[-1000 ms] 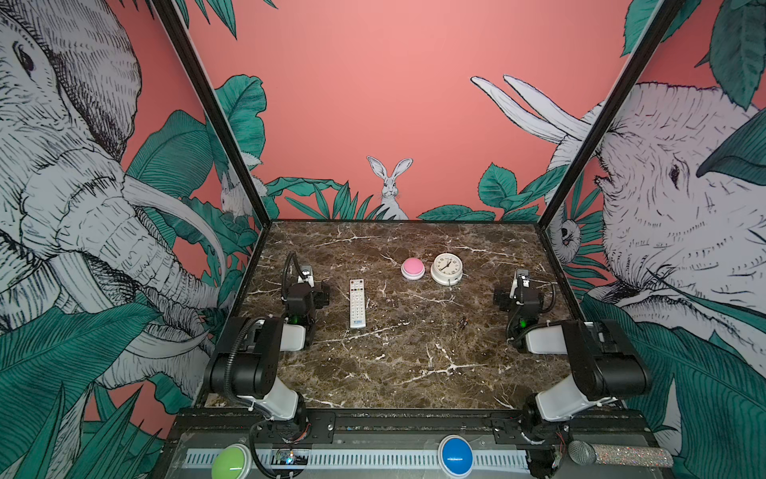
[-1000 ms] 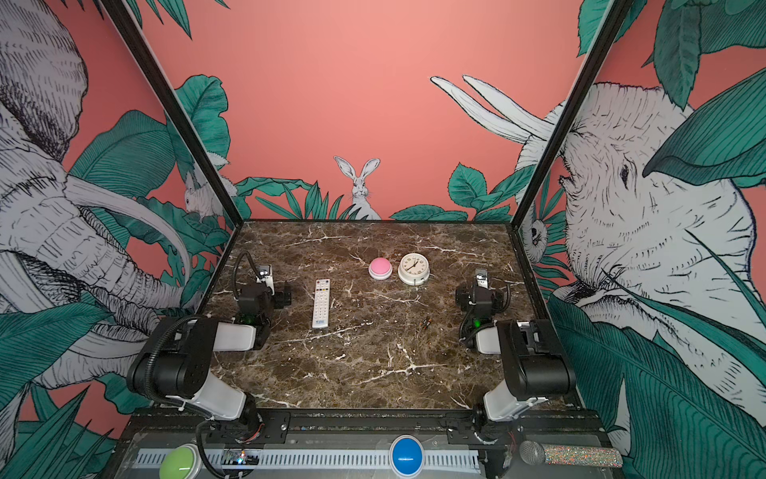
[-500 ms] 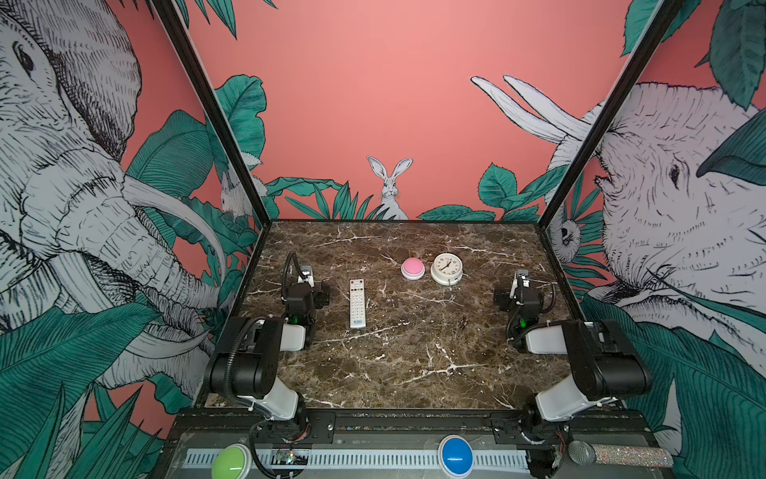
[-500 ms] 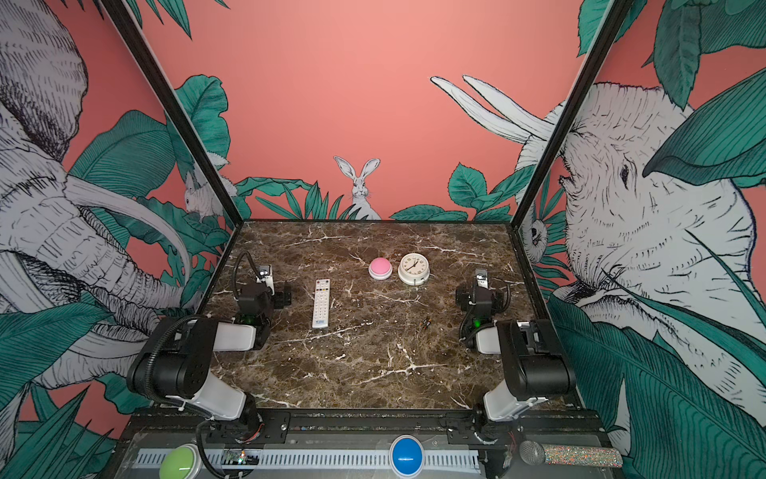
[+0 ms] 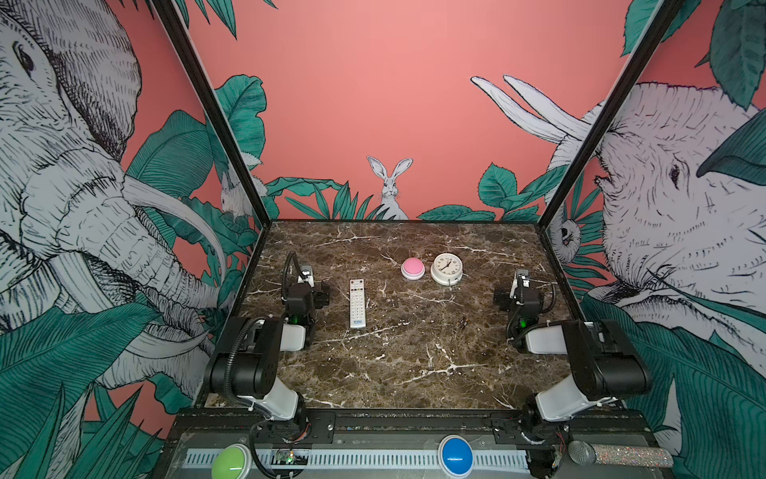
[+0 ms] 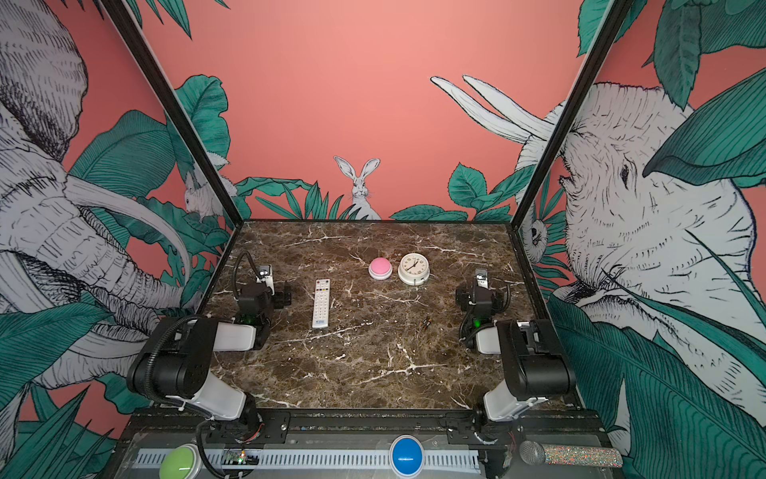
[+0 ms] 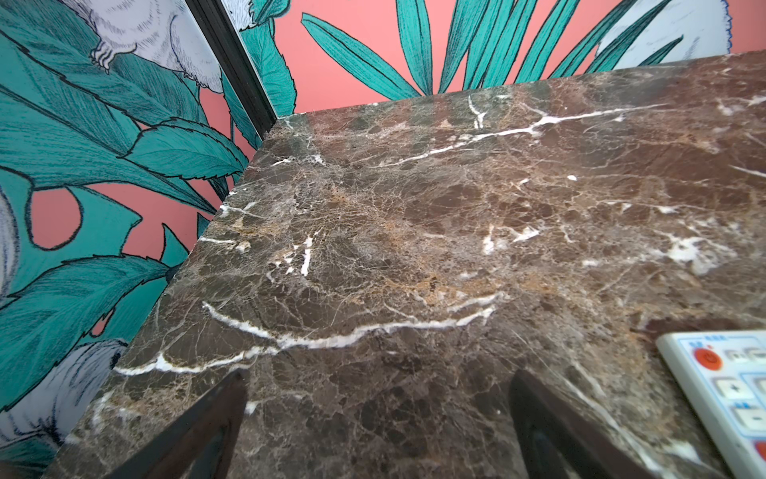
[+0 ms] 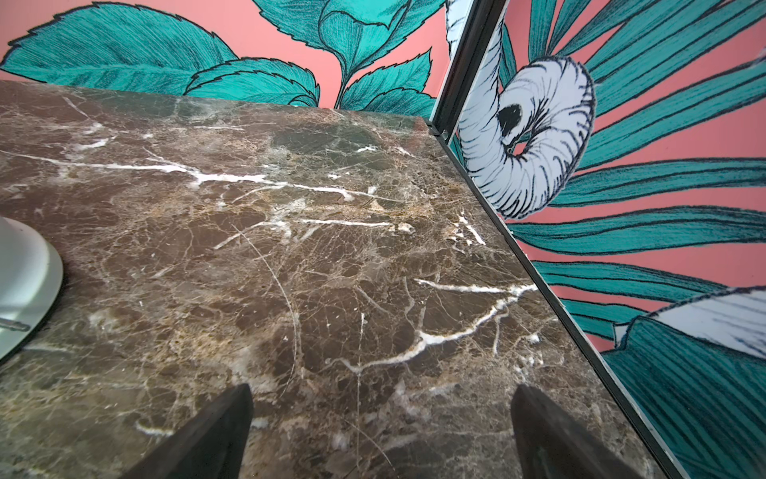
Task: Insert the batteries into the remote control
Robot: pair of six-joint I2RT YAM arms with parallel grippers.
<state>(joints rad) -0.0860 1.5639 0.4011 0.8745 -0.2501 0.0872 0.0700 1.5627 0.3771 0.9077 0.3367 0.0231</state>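
The white remote control (image 5: 357,303) (image 6: 321,303) lies face up, lengthwise, on the marble table at centre left; its red-button end (image 7: 721,398) shows in the left wrist view. Two tiny dark batteries (image 5: 463,322) (image 6: 426,322) lie together on the marble right of centre. My left gripper (image 5: 305,290) (image 7: 378,377) hangs still just left of the remote, open and empty. Near the right wall my right gripper (image 5: 520,290) (image 8: 382,392) is open too, over bare marble, with the batteries nearer the front and to its left.
A pink dome button (image 5: 413,268) and a round white clock (image 5: 446,268) (image 8: 20,290) stand side by side behind the middle. Patterned walls close the table on three sides. On the front rail sit a green button (image 5: 231,462), a blue button (image 5: 456,454) and a microphone (image 5: 617,454).
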